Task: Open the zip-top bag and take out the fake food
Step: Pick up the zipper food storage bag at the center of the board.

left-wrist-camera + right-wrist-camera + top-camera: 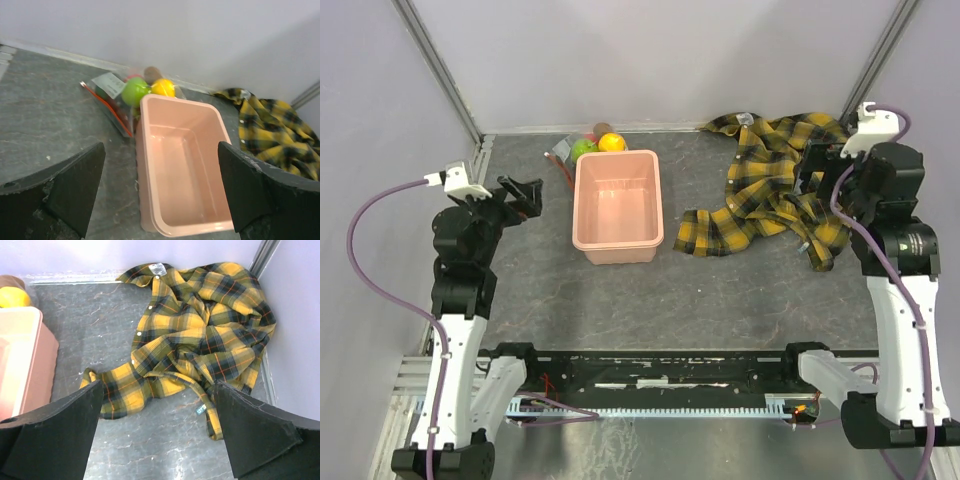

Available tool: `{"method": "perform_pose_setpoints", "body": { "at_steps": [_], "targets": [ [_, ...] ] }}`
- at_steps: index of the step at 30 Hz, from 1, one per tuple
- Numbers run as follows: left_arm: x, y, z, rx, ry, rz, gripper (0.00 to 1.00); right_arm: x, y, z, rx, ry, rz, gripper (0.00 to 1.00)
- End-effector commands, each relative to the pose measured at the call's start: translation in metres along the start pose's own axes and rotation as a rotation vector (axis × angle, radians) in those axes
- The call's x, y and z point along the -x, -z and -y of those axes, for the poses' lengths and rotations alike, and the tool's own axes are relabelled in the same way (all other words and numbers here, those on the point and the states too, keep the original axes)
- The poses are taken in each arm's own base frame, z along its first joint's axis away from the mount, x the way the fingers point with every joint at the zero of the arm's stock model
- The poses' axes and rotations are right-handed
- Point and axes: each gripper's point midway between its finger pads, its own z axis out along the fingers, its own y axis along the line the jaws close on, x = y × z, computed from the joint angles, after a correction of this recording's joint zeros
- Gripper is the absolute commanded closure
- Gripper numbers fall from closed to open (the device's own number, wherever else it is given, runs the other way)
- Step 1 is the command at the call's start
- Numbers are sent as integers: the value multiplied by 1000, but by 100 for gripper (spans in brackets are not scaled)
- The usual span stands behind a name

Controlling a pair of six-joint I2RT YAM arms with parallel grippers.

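The zip-top bag (116, 100) lies on the table behind the pink tub's far left corner, its orange-red zip strip (106, 104) toward the left. Fake food shows in and around it: a light green fruit (135, 91), a yellow-orange one (163, 87) and a brown one (152, 74). The same bag (578, 152) sits at the back of the table in the top view. My left gripper (525, 193) hovers open to the left of the tub and holds nothing (160, 192). Far right, my right gripper (813, 168) is open above the shirt and also empty (160, 435).
The empty pink tub (617, 240) stands mid-table, lengthwise toward the back wall. A yellow-and-black plaid shirt (775, 185) lies crumpled at the back right, near the wall and the corner post. Walls close in the back and both sides.
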Motion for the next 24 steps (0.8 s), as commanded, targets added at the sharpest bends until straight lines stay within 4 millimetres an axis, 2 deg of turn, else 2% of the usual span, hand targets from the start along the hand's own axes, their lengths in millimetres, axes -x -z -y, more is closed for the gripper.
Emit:
{"method": "perform_pose_setpoints", "body": {
  "at_steps": [1, 3, 4, 6, 11, 15, 18, 21, 24],
  "targets": [
    [-3, 17, 29, -131, 67, -49, 0, -9, 19, -3, 0, -83, -57, 1],
    [-7, 12, 32, -158, 105, -46, 1, -15, 16, -8, 27, -87, -64, 1],
    [-15, 8, 33, -170, 132, -60, 3, -21, 14, -13, 60, -80, -76, 1],
    [-25, -1, 37, -207, 185, -79, 5, -29, 9, -31, 174, -46, -87, 1],
    [-37, -32, 37, -209, 313, -123, 5, -59, 9, -95, 642, 161, -107, 1],
    [-47, -59, 36, -208, 368, -166, 5, -72, -2, -108, 721, 121, -123, 1],
    [-60, -82, 24, -152, 370, -209, 5, -86, 2, -121, 836, 137, -153, 1],
    [-74, -106, -3, -33, 297, -231, 9, -103, 10, -130, 944, 155, -178, 1],
    [-81, -124, -35, 115, 198, -245, 10, -118, 5, -134, 968, 140, -172, 1]
  ]
}}
